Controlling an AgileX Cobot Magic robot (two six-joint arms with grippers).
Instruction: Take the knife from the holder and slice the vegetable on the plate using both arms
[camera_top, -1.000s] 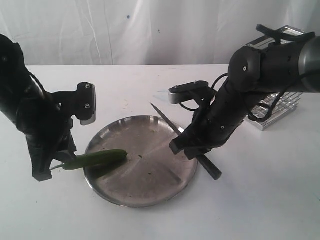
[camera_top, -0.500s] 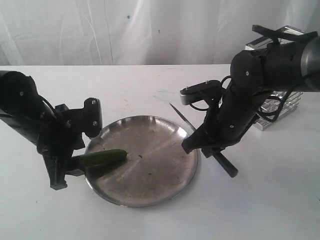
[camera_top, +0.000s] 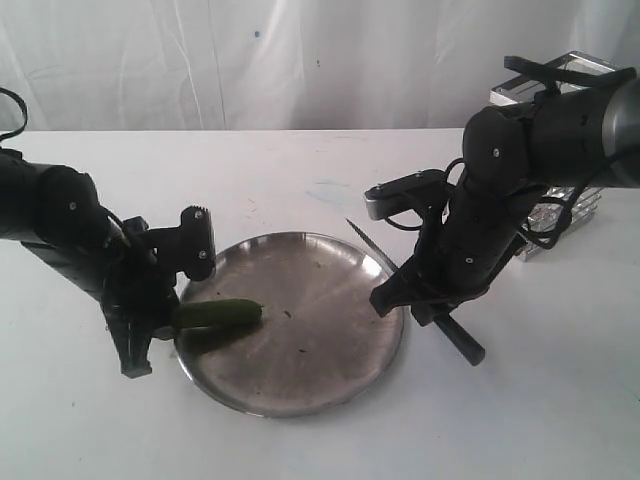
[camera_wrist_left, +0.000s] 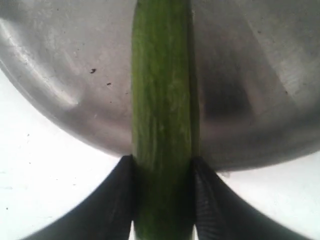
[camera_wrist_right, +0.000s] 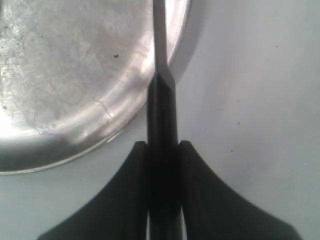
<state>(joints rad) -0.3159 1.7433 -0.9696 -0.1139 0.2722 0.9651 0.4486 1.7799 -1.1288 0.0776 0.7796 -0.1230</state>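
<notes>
The round steel plate (camera_top: 300, 350) lies on the white table. The dark green vegetable (camera_top: 215, 314) rests across the plate's left rim, and my left gripper (camera_top: 160, 322) is shut on its outer end; in the left wrist view the vegetable (camera_wrist_left: 162, 100) runs out over the plate (camera_wrist_left: 250, 75) between my black fingers (camera_wrist_left: 212, 200). My right gripper (camera_top: 425, 305) is shut on the knife (camera_top: 465, 345) by its black handle, just off the plate's right rim. The dark blade (camera_top: 368, 245) points back and left. In the right wrist view the knife (camera_wrist_right: 162, 115) crosses the plate's rim (camera_wrist_right: 100, 135).
The chrome wire holder (camera_top: 560, 215) stands at the back right, partly behind the right arm. A white curtain hangs behind the table.
My left arm has lowered and shifted right, and the vegetable and the plate have moved slightly right together. My right arm has carried the knife to the right, away from the plate's middle.
</notes>
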